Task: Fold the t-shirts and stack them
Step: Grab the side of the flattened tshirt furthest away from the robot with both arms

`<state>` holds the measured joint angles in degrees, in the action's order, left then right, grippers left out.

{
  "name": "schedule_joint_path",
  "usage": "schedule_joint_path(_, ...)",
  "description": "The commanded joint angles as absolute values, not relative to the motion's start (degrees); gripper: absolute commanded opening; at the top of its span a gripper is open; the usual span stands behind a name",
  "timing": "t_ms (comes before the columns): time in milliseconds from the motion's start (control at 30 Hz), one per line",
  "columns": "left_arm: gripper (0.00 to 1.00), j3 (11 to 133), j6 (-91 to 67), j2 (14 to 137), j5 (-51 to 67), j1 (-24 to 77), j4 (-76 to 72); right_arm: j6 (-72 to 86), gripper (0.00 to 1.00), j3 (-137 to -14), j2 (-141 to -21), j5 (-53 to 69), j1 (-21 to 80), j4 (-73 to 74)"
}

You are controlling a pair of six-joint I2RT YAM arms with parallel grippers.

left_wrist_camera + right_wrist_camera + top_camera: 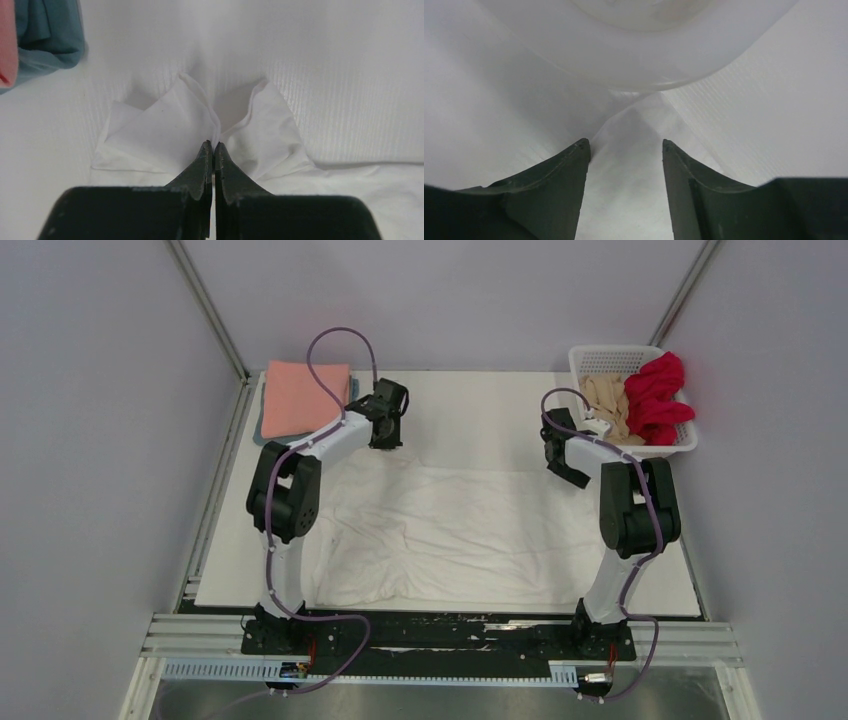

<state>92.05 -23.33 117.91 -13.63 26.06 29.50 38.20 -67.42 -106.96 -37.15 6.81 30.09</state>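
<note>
Left gripper [213, 145]: jaws clamped on a pinched peak of the white tee [450, 535].
Right gripper [624, 145]: jaws spread wide, straddling a raised white fold, not gripping.
White tee: spread mid-bench, close to the near edge.
Far-left corner: pink tee [300, 395] on grey-blue tee [47, 35].
Far-right corner: basket [600, 360] holding red tee [660, 395] and beige tee [607, 400], right gripper near it.
Unclear: pale blurred curve atop right wrist view.

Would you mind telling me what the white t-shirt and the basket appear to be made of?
The white t-shirt looks like soft matte cloth: it wrinkles and puckers where the left gripper pinches it. The basket looks like rigid white plastic, judging by its even lattice walls.
</note>
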Motion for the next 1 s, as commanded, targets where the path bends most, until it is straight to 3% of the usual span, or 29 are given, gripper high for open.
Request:
schedule_joint_path(0, 0.00, 90.4, -24.8, 113.5, -14.3, 25.9, 27.7, 37.8, 0.51, -67.2, -105.0, -40.0, 6.3, 30.9)
schedule_joint_path(233, 0.00, 86.6, -25.1, 110.1, -14.3, 26.0, 26.2, 38.3, 0.37, -67.3, -105.5, -40.0, 5.1, 31.1)
schedule_joint_path(967, 0.00, 84.8, -24.9, 109.0, -11.9, 26.0, 24.3, 40.5, 0.48, -79.0, -115.4, -32.5, 5.1, 33.7)
